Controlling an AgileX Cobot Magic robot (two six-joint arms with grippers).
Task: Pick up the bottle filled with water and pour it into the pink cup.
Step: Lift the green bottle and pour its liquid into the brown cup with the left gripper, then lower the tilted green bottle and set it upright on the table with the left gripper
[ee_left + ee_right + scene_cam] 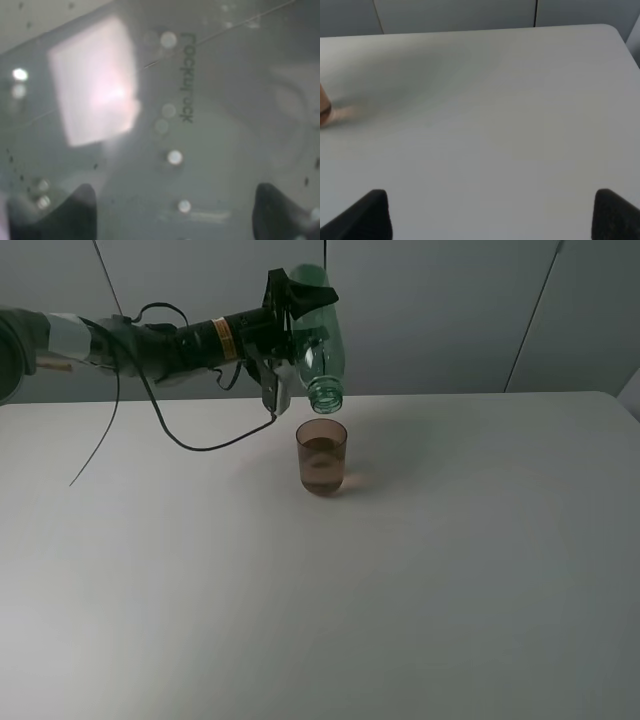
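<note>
The green transparent bottle (pixel 318 340) hangs neck-down, tilted, with its open mouth just above the rim of the pink cup (pixel 321 457). The cup stands upright on the white table (pixel 450 570), a little behind its middle. My left gripper (pixel 288 337) is shut on the bottle's body, one finger in front of it and one behind. In the left wrist view the bottle's wall (pixel 200 125) fills the frame between the dark fingertips (pixel 75 210). My right gripper (pixel 490 215) is open over bare table, and the cup's edge (pixel 324 107) shows at the frame's border. No stream of water is clearly visible.
A black cable (pixel 180 435) droops from the left arm down to the tabletop behind and left of the cup. A grey wall (pixel 450 310) runs behind the table's far edge. The right arm does not show in the exterior view.
</note>
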